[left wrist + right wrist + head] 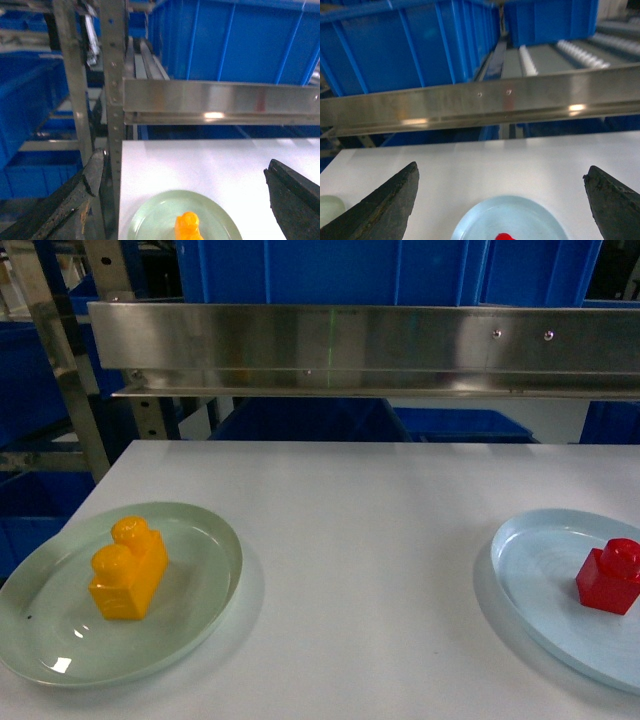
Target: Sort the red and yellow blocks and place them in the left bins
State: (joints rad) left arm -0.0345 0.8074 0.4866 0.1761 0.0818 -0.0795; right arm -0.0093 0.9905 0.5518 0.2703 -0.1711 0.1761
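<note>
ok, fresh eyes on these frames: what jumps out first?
Two bright bricks on a white table: the orange-yellow two-stud brick lies on a pale green plate at left, and the red single-stud cube sits on a pale blue plate at right. Behind a shiny steel rail, big blue crates fill the rack. Both wrist views show open dark fingers hovering above the plates.

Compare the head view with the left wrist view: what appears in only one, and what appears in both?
Only the head view shows the red block on the pale blue plate. Only the left wrist view shows the open left gripper. Both show the yellow block, its pale green plate, the white table and blue bins.
</note>
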